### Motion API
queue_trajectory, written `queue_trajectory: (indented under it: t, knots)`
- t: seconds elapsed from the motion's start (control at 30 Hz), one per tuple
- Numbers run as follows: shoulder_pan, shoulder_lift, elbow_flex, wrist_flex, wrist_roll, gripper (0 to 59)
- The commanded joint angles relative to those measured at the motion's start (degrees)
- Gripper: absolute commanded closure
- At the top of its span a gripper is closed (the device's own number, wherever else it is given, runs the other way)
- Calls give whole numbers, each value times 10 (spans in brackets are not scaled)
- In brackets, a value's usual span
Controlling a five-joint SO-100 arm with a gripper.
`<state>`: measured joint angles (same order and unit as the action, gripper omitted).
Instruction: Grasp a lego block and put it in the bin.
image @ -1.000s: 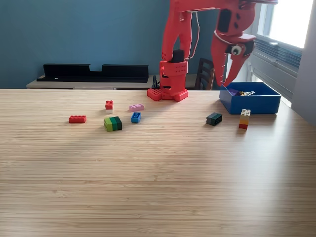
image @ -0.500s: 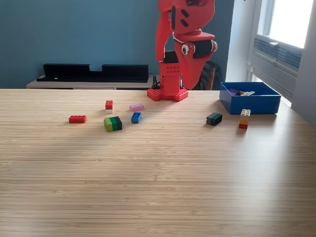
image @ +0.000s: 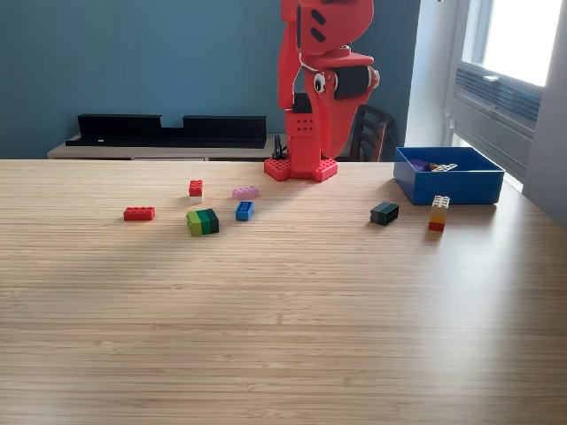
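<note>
- Jaws hang down in front of our red arm's base, folded close against it; whether they are parted or closed we cannot tell, and we see nothing held between them.
- From the jaws, the bin sits low and off toward the exterior view's right, on the counter, its long side running across the view; a few small pieces already lie inside.
- Nearest loose blocks to the jaws, in our judgement: the dark green block, below and slightly to the exterior view's right, long axis running across the view and a little skewed, and the pink block, lying flat toward the left.
- A stacked white, orange and red block stands upright just in front of the bin.
- Farther toward the exterior view's left lie the blue block, the green pair and two red blocks.
</note>
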<state>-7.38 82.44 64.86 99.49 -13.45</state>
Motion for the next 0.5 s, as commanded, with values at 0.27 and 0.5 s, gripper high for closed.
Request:
queue_trajectory:
  t: [0.27, 0.5]
  knots:
    - [33, 51, -80, 7, 18, 566]
    - [-8, 51, -76, 6, 28, 566]
